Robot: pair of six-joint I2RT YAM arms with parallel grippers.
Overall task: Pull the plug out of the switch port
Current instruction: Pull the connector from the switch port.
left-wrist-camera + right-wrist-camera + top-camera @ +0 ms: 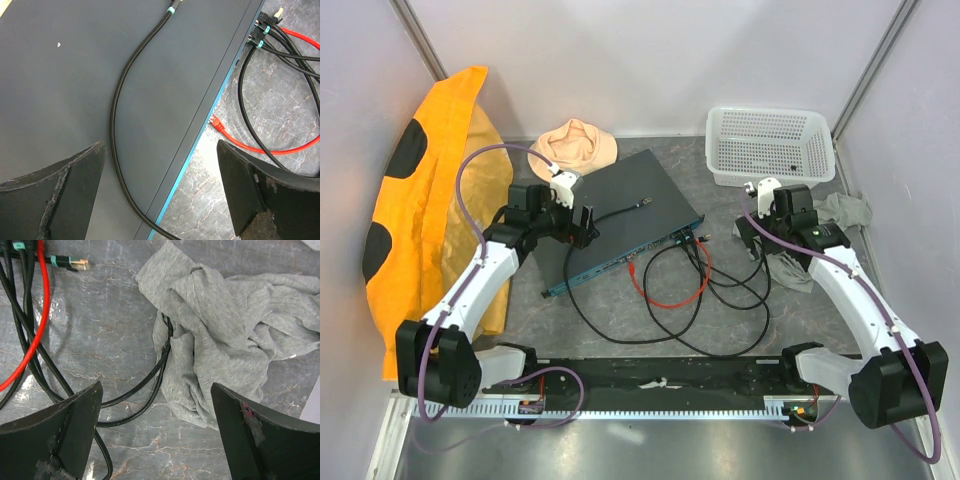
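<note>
The switch lay slanted at the centre of the overhead view, its teal front face turned toward the lower right. Black plugs with teal bands sat at the sockets on the right end of that face. A red plug lay just beside the face, but it was unclear whether it was seated. A black cable ran loose across the dark top. The left gripper hovered over the switch's left part, jaws wide apart and empty, well apart from the black plugs. Right of the switch, the right gripper hung equally spread and empty above a grey cloth. A white basket stood at upper right.
</note>
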